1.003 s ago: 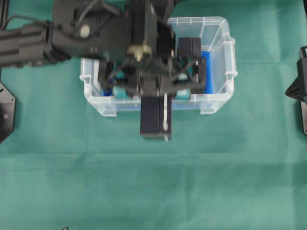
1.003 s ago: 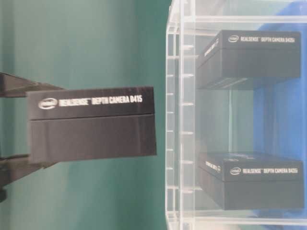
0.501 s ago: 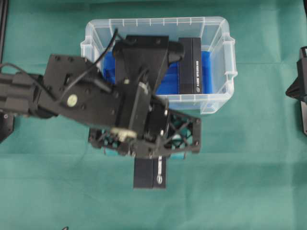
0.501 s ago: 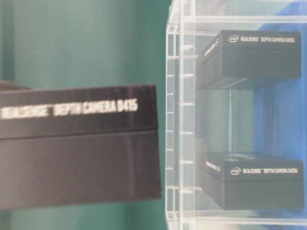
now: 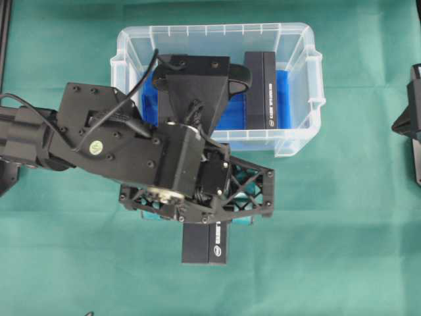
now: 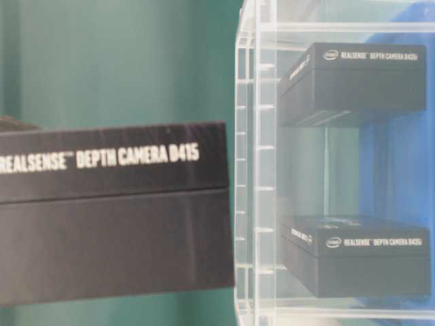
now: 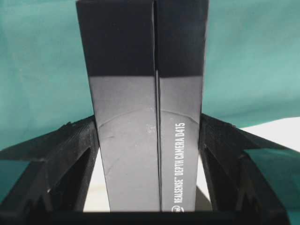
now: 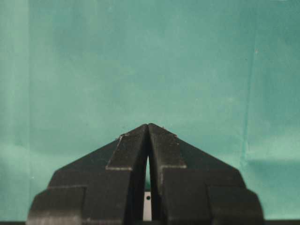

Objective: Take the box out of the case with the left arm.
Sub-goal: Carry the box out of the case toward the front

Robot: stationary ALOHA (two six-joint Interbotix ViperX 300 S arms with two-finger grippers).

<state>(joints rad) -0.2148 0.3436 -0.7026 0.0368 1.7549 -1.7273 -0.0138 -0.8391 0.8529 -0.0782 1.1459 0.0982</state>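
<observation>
Left hand [image 5: 197, 220] clamps the black box [image 5: 205, 242], now clear of the case [image 5: 299, 141], at about 6 o'clock from it; apparently above the worktop [image 5: 329, 250]. Extraction done; setting down remains.

A wrinkled teal-green cloth [image 5: 342, 224] covers the whole desk, evenly lit, with faint creases toward 6 o'clock.

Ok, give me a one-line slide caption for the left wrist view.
Left gripper fingers clamp a black RealSense D415 box above the green cloth.
</observation>
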